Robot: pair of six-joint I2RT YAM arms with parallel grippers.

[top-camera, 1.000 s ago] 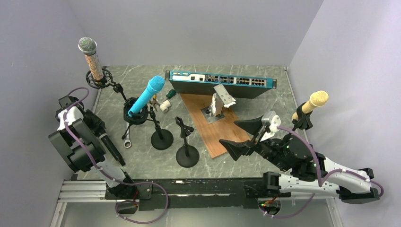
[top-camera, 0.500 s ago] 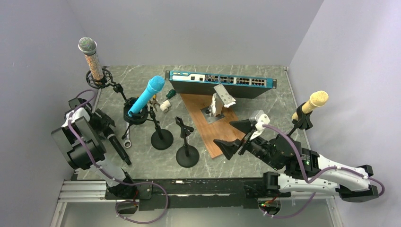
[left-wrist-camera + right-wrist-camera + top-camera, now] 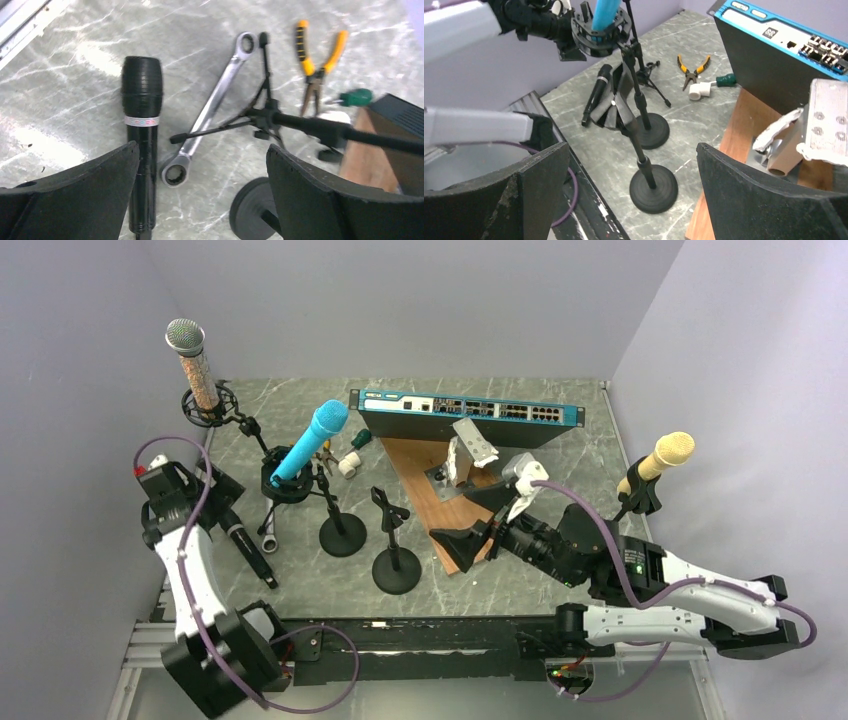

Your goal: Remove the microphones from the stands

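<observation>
A black microphone (image 3: 142, 105) lies flat on the marble table, free of any stand, seen also in the top view (image 3: 246, 546). My left gripper (image 3: 202, 147) hovers over it, open and empty, the microphone's handle just beside the left finger. An empty clip stand (image 3: 390, 512) on a round base (image 3: 654, 189) stands mid-table. A blue microphone (image 3: 312, 440) sits in a shock mount (image 3: 290, 483) on a round-base stand. My right gripper (image 3: 455, 512) is open and empty, right of the empty stand (image 3: 644, 165).
A ratchet wrench (image 3: 215, 107) and yellow pliers (image 3: 317, 60) lie by the tripod legs. A network switch (image 3: 470, 415), a wooden board (image 3: 450, 500), a yellow microphone (image 3: 660, 460) at right and a silver-headed one (image 3: 195, 365) at far left.
My left jaws have spread wide and let go of the black microphone, which stays on the table, and the left arm has changed pose. My right gripper has moved left toward the stands.
</observation>
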